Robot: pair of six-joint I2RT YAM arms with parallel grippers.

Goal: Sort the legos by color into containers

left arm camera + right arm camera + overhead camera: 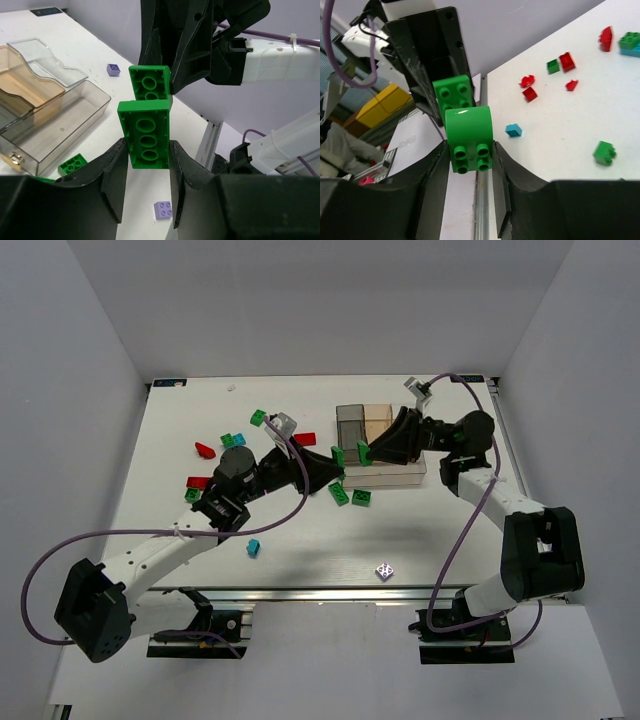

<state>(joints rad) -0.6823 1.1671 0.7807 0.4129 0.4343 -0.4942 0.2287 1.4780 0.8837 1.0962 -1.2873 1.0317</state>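
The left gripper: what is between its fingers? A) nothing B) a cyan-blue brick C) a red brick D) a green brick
D: the left wrist view shows a green brick, its hollow underside toward the camera, pinched in the left gripper.

I'm running this from afar, and it reads as a robotics lab cell. Plain white walls (90, 350) box in a white table (420, 530) on three sides. Both arms (160, 555) are bolted to a metal rail (320, 592) at its near edge, with purple cables (260, 33) hanging loose. Up and left of the right gripper (469, 150) jaws, past the table edge, I see a yellow bin (385, 102) among blurred clutter.
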